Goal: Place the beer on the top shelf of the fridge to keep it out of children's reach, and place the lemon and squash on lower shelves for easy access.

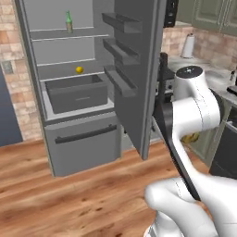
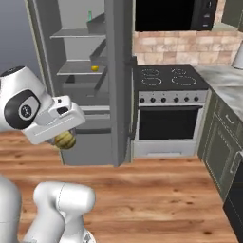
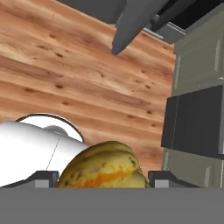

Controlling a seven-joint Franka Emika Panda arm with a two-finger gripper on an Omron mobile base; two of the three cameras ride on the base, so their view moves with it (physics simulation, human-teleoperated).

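The squash (image 3: 103, 166) sits clamped between the gripper (image 3: 103, 178) fingers. Treat it as firm, lumpy and light; keep your grip across its middle.

Kitchen, wood floor (image 2: 156, 190), brick walls.
Brick wall (image 1: 16, 69) on one side, brick backsplash (image 2: 180, 47) over black stove (image 2: 168, 78) with oven (image 2: 166, 123) below. Grey-green cabinets (image 2: 220, 152) under marble counter (image 2: 225, 85); paper towel roll (image 1: 187, 45) on it. Even flat light.
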